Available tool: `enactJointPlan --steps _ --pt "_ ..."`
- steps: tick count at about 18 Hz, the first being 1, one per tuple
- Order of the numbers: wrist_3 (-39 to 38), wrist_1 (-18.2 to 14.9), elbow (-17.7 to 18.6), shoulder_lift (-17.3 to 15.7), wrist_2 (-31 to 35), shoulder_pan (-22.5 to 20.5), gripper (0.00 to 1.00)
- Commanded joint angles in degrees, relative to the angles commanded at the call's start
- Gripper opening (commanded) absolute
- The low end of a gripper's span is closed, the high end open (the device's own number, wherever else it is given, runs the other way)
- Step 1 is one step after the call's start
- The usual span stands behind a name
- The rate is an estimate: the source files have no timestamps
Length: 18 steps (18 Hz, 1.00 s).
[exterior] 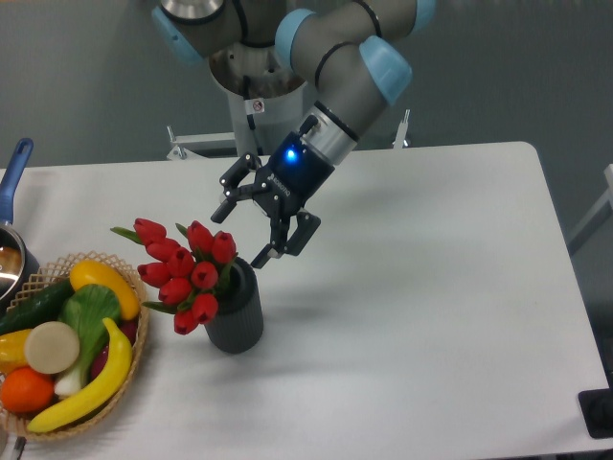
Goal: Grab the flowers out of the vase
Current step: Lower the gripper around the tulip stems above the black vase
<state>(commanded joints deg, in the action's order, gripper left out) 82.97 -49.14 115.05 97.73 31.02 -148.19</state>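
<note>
A basket (134, 379) of pretend food sat on the white table (431, 316).
It held a banana (91, 388), an orange (26, 390) and a cucumber (34, 307).

Blue-handled metal saucepan (11, 240): cut off by left edge. Woven wicker basket (134, 355): cropped at bottom-left corner. Green tulip stems: hidden inside ribbed dark grey vase (237, 311).
</note>
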Motion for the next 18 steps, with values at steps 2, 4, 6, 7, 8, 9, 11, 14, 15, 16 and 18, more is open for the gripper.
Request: enactJointPlan --steps 2,4,6,7,8,9,11,14,15,16,18 --pt "0.0 0.7 -0.2 1.1 -0.2 0.3 1.00" --pt "-0.1 0.8 -0.4 1.8 -0.5 1.1 1.00" --pt "-0.1 0.8 -0.5 2.4 -0.7 1.6 1.00" --pt "-0.1 0.9 -0.5 2.7 -0.6 1.8 1.00" --pt "-0.1 1.1 -0.6 3.4 -0.7 2.1 1.00" --pt "-0.1 1.1 -1.1 3.6 -0.8 2.9 1.00" --pt "-0.2 1.1 -1.9 4.7 -0.8 3.5 1.00" --pt "-0.2 1.1 -2.1 4.9 -0.9 4.0 1.00" --pt "-0.2 1.1 -2.1 5.1 -0.9 4.0 1.00" --pt "-0.2 1.3 -2.1 5.1 -0.9 4.1 1.00" --pt "-0.2 1.4 -2.1 5.2 -1.0 4.2 1.00"
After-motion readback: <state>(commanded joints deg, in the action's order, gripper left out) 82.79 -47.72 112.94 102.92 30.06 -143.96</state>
